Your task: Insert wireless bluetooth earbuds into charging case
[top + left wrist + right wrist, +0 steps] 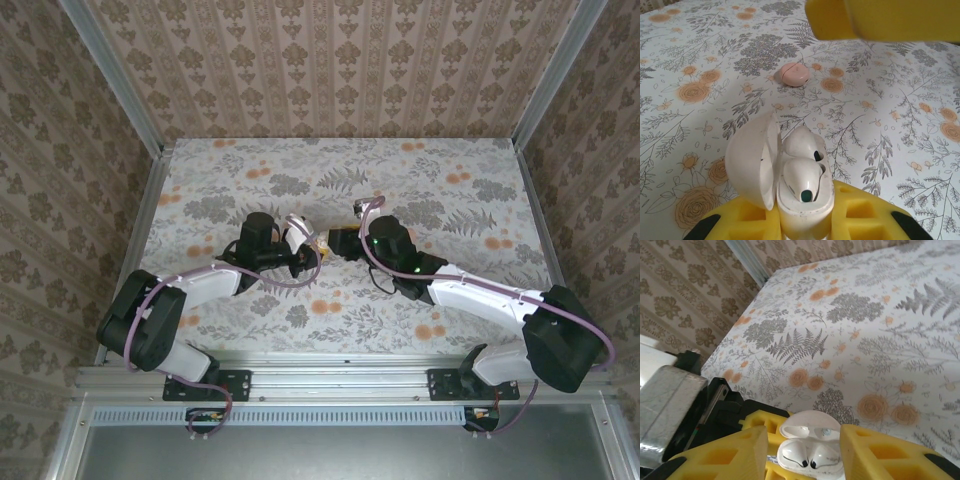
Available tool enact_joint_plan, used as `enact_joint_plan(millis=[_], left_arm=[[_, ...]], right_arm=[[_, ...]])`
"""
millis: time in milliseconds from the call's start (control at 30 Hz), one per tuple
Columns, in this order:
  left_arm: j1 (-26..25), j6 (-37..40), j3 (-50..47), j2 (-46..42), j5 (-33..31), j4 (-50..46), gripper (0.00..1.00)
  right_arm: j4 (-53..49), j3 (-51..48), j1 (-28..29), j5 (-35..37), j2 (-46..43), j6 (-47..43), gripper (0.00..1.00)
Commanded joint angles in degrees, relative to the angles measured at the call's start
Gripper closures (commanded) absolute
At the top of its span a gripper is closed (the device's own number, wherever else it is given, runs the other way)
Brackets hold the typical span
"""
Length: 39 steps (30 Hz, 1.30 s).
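Left gripper point(805, 222), yellow foam-padded fingers, is clamped on the base of the small round white plastic clamshell charging case point(805, 202). The case is held above the floral-printed table point(890, 125). Its domed lid point(751, 162) is hinged open and stands to one side. Two glossy white plastic earbuds point(799, 177) lie side by side in the wells, dark tips showing.

Right gripper point(802, 435), same yellow fingers, is spread either side of the case. There is a sliver of gap along one finger, so by my reading it grasps nothing.

Progress, judged from the seating: insertion looks done, with both buds down in their wells. What probably remains is shutting the lid and setting the case down.

View differences:
- **Left wrist view:** gives the side profile, with the lid angle and the depth of the buds. It also shows a small closed pink rounded puck point(794, 74) on the table well beyond; I cannot tell what it is.
- **Right wrist view:** looks straight into the wells, buds level, lid behind.
- **Top view:** sets the two grippers tip to tip mid-table point(303, 258) point(345, 243). The case there is too small to read.
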Motion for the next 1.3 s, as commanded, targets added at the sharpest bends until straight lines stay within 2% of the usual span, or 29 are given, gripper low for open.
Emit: enact_joint_plan(millis=[0, 233, 367, 500, 800, 1100, 1267], left_arm=[[-0.25, -0.59, 1.55, -0.54, 2.34, 0.49, 0.94], [-0.25, -0.24, 1.99, -1.57, 2.86, -1.02, 0.94], [-0.1, 0.17, 2.01, -2.41, 2.86, -2.58, 0.94], [0.09, -0.15, 1.85, -3.34, 3.25, -4.02, 0.94], [1.02, -0.95, 2.05, -4.43, 5.77, -3.15, 0.94], [1.07, 0.28, 2.43, -5.75, 8.73, -3.43, 0.94], [0.96, 1.21, 2.75, -6.04, 10.46, -3.74, 0.94]], right_arm=[[6.19, -1.77, -0.94, -2.84, -1.86, -7.78, 0.56], [7.61, -3.99, -3.41, -4.53, -3.85, -16.97, 0.5], [10.59, -6.32, -5.97, -6.87, -3.83, -18.79, 0.46], [10.9, -7.35, -9.31, -15.43, -3.67, -19.58, 0.42], [10.72, -9.88, -14.13, -28.74, -5.65, -24.31, 0.29], [10.25, -11.38, -19.63, -43.07, -6.36, -31.31, 0.24], [5.97, -10.75, -20.0, -48.36, -6.34, -37.29, 0.21]])
